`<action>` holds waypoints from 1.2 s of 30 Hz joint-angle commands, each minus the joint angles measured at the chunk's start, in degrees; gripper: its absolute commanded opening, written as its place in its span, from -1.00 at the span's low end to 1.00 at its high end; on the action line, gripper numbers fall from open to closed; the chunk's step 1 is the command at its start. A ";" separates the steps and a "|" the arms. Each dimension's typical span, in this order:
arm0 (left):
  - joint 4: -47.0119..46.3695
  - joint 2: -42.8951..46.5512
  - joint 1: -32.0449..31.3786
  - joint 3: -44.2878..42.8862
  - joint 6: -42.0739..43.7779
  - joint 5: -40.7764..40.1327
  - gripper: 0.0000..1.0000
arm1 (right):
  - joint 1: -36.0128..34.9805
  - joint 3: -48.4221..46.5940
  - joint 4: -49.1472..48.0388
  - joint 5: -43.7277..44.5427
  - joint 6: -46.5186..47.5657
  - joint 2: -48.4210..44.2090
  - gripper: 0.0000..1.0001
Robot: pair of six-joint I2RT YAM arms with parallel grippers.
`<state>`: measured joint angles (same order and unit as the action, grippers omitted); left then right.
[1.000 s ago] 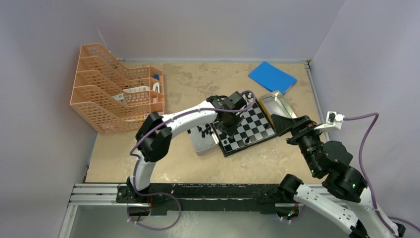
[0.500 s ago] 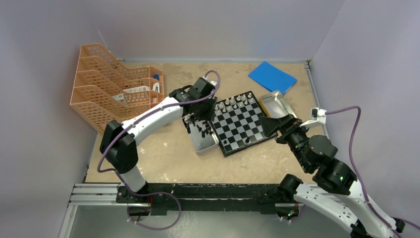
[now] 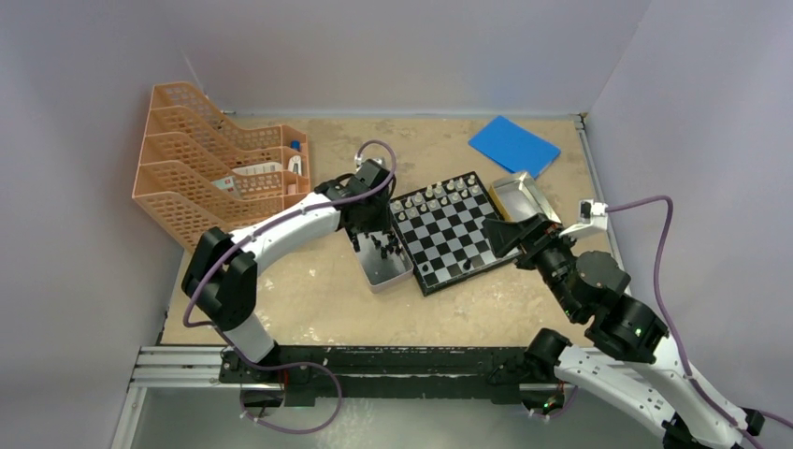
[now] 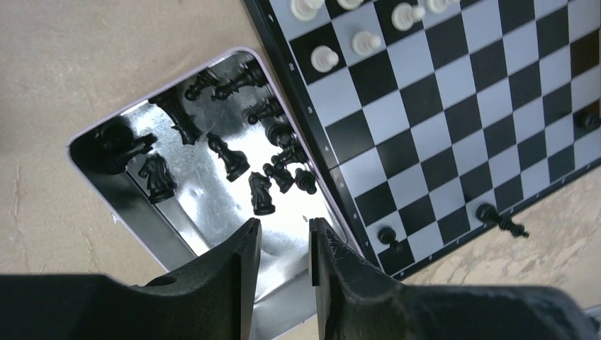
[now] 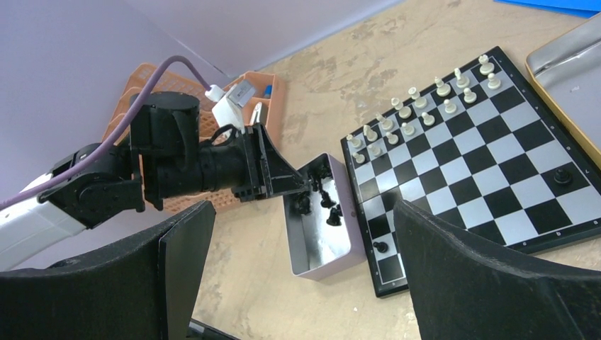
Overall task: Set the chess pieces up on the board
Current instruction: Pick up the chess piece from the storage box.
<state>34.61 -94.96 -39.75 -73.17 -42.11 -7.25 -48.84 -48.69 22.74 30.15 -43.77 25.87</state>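
Left wrist view: left gripper (image 4: 283, 223) fingers narrowly apart, nothing clamped. Tin (image 4: 198, 209) seen just beyond fingertips, black pieces (image 4: 230, 157) heaped inside. Board (image 4: 453, 120) lies right of fingers, touching tin; three more black ones seen along its edges, white pieces (image 4: 324, 58) at far end. Right wrist view: right gripper (image 5: 303, 212) fingers spread wide, empty; board and tin framed between them, both white rows shown whole. Second tin (image 5: 567, 57) and rack (image 3: 215, 178) caught only outside left wrist view.

walls (image 3: 421, 47): plain pale lilac, three sides | tabletop (image 3: 309, 299): mottled tan, worn | rail (image 3: 178, 365): metal, near edge
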 commanded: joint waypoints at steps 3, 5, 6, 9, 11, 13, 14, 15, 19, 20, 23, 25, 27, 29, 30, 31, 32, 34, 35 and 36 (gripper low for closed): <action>-4.20 -1.22 2.30 2.18 -5.96 -2.93 -0.37 | -0.26 0.47 -3.18 -1.53 1.46 -0.14 0.97; -4.81 -2.27 2.83 2.88 -6.32 -1.75 -0.39 | -0.25 0.60 -3.29 -1.59 1.82 -0.16 0.97; -4.70 -2.81 2.98 2.86 -6.44 -1.45 -0.40 | -0.26 0.52 -3.06 -1.57 1.86 -0.12 0.97; -4.12 -4.51 3.16 2.43 -6.60 -1.70 -0.40 | -0.24 0.18 -2.99 -1.66 2.24 -0.14 0.97; -4.22 -5.12 3.41 2.48 -6.90 -2.08 -0.40 | -0.25 0.28 -2.97 -1.75 2.22 -0.20 0.97; -4.36 -5.80 3.47 2.42 -6.98 -2.39 -0.40 | -0.29 0.59 -3.26 -1.92 2.15 -0.49 0.97; -4.33 -6.20 3.53 2.29 -7.02 -2.34 -0.40 | -0.29 0.81 -3.35 -2.00 2.17 -0.66 0.97; -4.17 -6.51 3.61 2.18 -7.13 -2.34 -0.40 | -0.29 0.99 -3.47 -2.02 2.15 -0.80 0.97; -4.62 -7.68 3.55 2.87 -7.37 -1.78 -0.40 | -0.29 1.14 -3.67 -1.92 2.21 -0.96 0.97; -4.98 -7.98 3.59 3.26 -7.37 -1.66 -0.41 | -0.26 0.97 -3.67 -1.93 2.35 -0.85 0.97; -4.91 -9.35 3.65 3.22 -7.38 -1.63 -0.41 | -0.31 0.40 -3.50 -1.94 2.85 -0.48 0.97; -5.41 -9.90 3.64 3.28 -7.25 -1.36 -0.40 | -0.29 0.19 -3.25 -2.03 2.84 -0.32 0.97; -6.03 -10.61 3.70 3.17 -6.94 -0.99 -0.40 | -0.21 0.36 -3.23 -2.06 2.63 -0.49 0.97; -5.87 -11.37 3.66 2.63 -6.59 -0.55 -0.40 | -0.25 0.77 -3.54 -2.04 2.56 -0.79 0.97; -5.61 -11.68 3.71 2.38 -6.42 -0.57 -0.40 | -0.29 0.74 -3.53 -2.09 2.58 -0.84 0.97; -5.41 -11.91 3.67 2.21 -6.35 -0.58 -0.40 | -0.26 0.66 -3.44 -2.06 2.56 -0.90 0.97; -5.27 -11.99 3.66 2.16 -6.23 -0.64 -0.40 | -0.31 0.62 -3.33 -2.05 2.55 -0.95 0.96; -5.38 -12.01 3.67 2.51 -6.05 -0.99 -0.40 | -0.29 0.65 -3.38 -1.94 2.49 -0.99 0.97; -5.49 -12.01 3.71 2.77 -6.01 -1.02 -0.40 | -0.28 0.84 -3.59 -1.90 2.54 -1.01 0.97; -5.52 -12.17 3.66 2.84 -5.91 -0.90 -0.40 | -0.22 0.99 -3.73 -1.90 2.55 -0.93 0.97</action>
<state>30.41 -107.02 -36.40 -70.26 -48.66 -8.10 -48.84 -47.64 21.89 28.71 -42.33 25.36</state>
